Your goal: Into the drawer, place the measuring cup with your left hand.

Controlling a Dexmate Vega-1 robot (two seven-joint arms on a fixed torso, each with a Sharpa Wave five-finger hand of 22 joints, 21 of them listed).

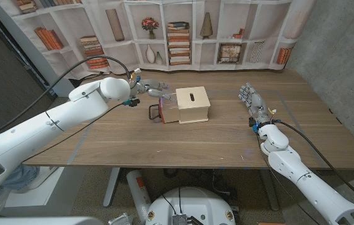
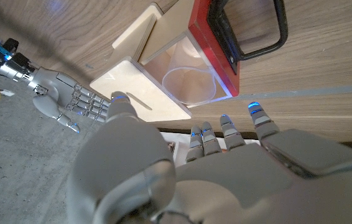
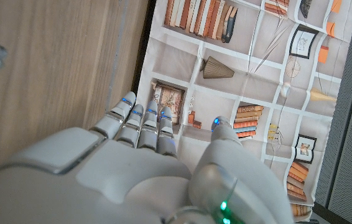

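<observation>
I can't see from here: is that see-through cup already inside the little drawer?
Yes. The clear measuring cup sits in the open drawer, and the left hand holds nothing.

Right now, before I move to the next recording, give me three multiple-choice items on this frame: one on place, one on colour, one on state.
1. Where is the clear measuring cup?
A. In the open drawer
B. On top of the box
C. In the right hand

2. What colour is the drawer front?
A. Blue
B. Red
C. Green

3. What is the left hand doing?
A. Gripping the cup
B. Holding nothing
C. Pressing the black handle

Key: 1 A, the cup sits inside the pulled-out drawer of the wooden box. 2 B, the front panel is red. 3 B, the cup sits apart from its fingers.
</observation>
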